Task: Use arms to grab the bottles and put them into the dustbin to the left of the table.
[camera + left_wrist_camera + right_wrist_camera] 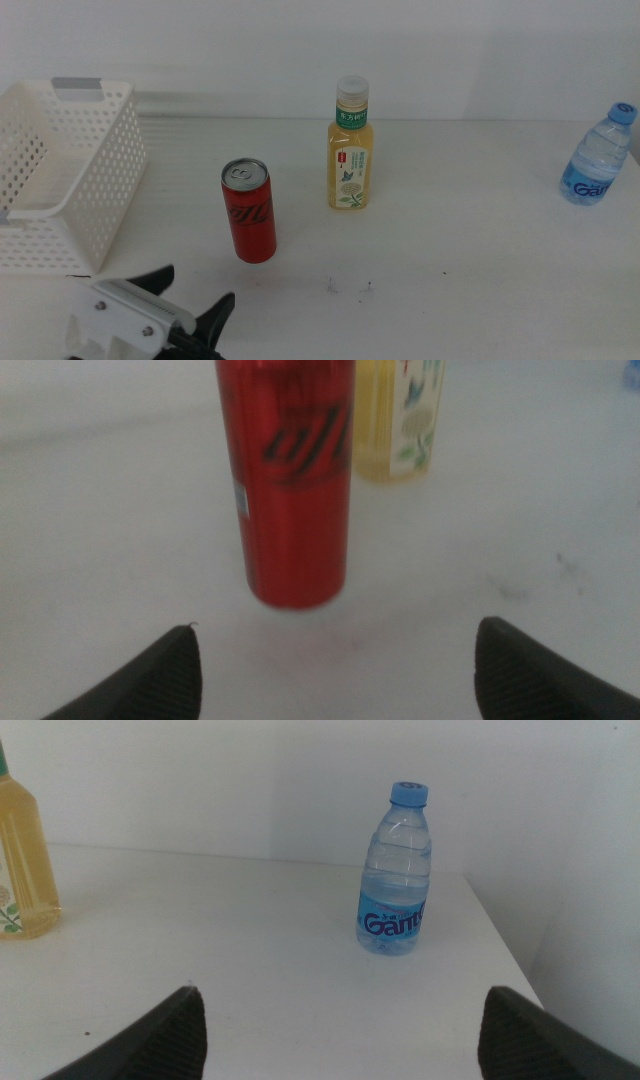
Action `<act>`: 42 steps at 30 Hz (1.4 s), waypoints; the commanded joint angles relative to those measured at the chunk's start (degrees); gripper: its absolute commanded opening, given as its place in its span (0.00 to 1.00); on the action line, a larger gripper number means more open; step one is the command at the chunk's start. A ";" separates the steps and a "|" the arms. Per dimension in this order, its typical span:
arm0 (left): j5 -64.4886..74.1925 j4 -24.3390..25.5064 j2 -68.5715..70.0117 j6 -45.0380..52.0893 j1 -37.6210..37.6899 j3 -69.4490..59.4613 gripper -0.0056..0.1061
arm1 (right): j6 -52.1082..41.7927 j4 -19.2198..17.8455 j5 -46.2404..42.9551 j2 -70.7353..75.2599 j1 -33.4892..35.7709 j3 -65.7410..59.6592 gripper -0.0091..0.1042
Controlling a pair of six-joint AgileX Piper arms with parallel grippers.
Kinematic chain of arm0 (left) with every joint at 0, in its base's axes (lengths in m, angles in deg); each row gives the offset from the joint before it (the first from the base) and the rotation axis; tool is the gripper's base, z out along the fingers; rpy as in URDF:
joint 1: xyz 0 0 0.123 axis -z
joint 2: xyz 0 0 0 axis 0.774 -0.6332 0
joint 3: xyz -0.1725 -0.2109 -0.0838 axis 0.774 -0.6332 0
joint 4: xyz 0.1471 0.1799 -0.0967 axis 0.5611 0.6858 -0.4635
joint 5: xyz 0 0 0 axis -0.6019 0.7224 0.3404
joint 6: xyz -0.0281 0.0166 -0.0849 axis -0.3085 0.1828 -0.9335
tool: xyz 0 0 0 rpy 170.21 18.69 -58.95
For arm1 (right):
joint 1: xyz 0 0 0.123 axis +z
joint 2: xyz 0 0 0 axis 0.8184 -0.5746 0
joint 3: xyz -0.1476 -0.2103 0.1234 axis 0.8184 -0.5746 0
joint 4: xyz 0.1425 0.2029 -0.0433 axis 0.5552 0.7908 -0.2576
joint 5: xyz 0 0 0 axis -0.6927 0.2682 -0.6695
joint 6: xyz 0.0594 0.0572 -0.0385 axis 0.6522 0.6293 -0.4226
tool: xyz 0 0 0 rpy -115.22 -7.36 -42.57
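Down at lower left in the middle view, left gripper (195,300) low over the table (480,270), jaws spread wide and holding nothing; straight ahead at twelve o'clock from it, red soda can (295,480) upright, near but not yet between the jaws; reads as the approach step, first grab of three not yet made. Next move, by judgement: forward until the can sits between the jaws, then a squeeze low on its slim body, level, so it doesn't tip. Just behind the can, toward one o'clock, yellow tea bottle (351,150) upright, white cap on, apart from the can. Off at ten o'clock, dustbin (95,190) at the table's left edge, nothing visible inside from here. Far out at two o'clock, water bottle (397,870) upright near the right edge; right gripper (340,1040) facing it from well back, jaws also wide apart, empty, waiting.
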 commanded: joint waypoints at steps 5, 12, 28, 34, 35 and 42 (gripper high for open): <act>-1.54 1.45 -3.82 -1.86 0.12 -0.23 0.89 | -0.34 -0.39 -0.53 0.29 -0.35 -0.23 0.90; -1.54 0.41 -2.01 -1.27 0.12 -0.23 0.89 | -0.34 -0.39 -0.53 0.29 -0.35 -0.23 0.90; -1.54 -0.66 -0.76 -4.90 0.12 -0.23 0.89 | -0.34 -0.39 -0.53 0.29 -0.35 -0.23 0.90; -1.54 -0.42 -0.96 -5.09 0.12 1.23 0.89 | -0.34 -0.39 -0.53 0.29 -0.35 -0.23 0.90; -1.54 -0.42 -0.96 -4.70 0.12 2.15 0.89 | -0.34 -0.39 -0.53 0.29 -0.35 -0.23 0.90; 2.34 0.00 -1.67 -3.66 0.12 8.29 0.89 | -0.34 -0.39 -0.53 0.29 -0.35 -0.23 0.90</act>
